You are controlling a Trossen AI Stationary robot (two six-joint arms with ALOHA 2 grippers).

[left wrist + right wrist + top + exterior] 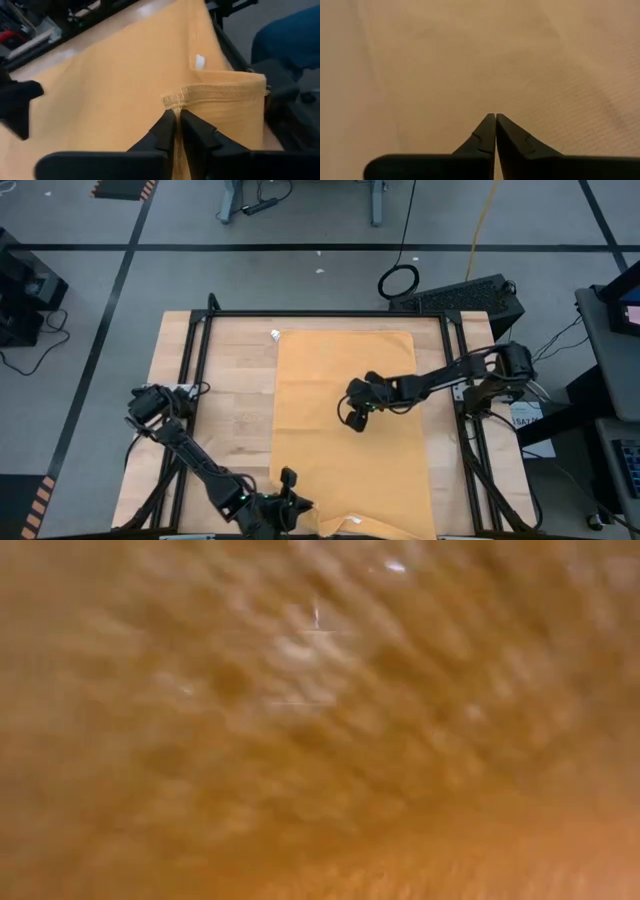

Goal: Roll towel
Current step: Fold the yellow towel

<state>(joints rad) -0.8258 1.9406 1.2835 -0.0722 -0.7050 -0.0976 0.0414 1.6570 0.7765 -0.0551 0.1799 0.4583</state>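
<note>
The left arm stretches from its base at the left side of the bench (230, 370) down along the near edge, and its left hand (288, 505) sits low at the near end of the towel (350, 430). From the left wrist view, the left hand (177, 122) has its two fingers drawn narrow, almost together, right at the stitched hem where the near edge of the cloth has been turned back on itself. The hem looks to run in between the fingertips, so the hand appears to be pinching that folded edge, though I cannot see the contact cleanly.

The right arm reaches in from the right side of the bench, elbow out, with the right hand (357, 415) pointing down over the middle of the towel. In the right wrist view, the right hand (495, 117) has its fingers pressed fully together, and nothing shows between them; the tips are right at the fabric, with only cloth filling the picture.

The mustard-yellow towel lies flat and lengthwise down the middle of the wooden bench, its far end square, with a small white tag (275, 335) at the far left corner. The near end is rumpled and folded over beside the left hand. The low view is filled with blurred yellow fabric.
</note>
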